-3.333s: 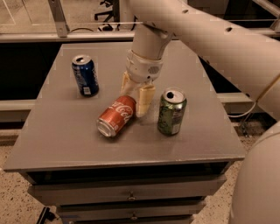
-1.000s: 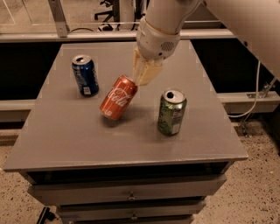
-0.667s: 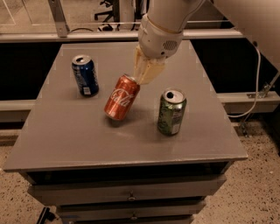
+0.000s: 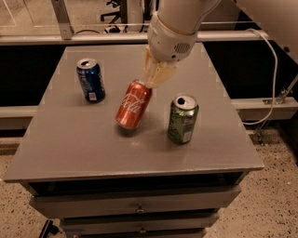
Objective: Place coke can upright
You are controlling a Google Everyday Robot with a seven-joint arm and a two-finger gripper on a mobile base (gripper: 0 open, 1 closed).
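Gripper (image 4: 157, 76) clamps the tilted coke can (image 4: 133, 105) by its upper end over the tabletop (image 4: 70, 139); likely light, thin-walled, slippery.

Smooth white arm (image 4: 184, 14), perforated wrist grille (image 4: 179, 47), cream gripper (image 4: 152, 82) over the table (image 4: 70, 139).

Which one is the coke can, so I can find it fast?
Look at the grey table. Between the blue can and the green can, the gripper holds the coke can by its top. It is red, and the only tilted can.
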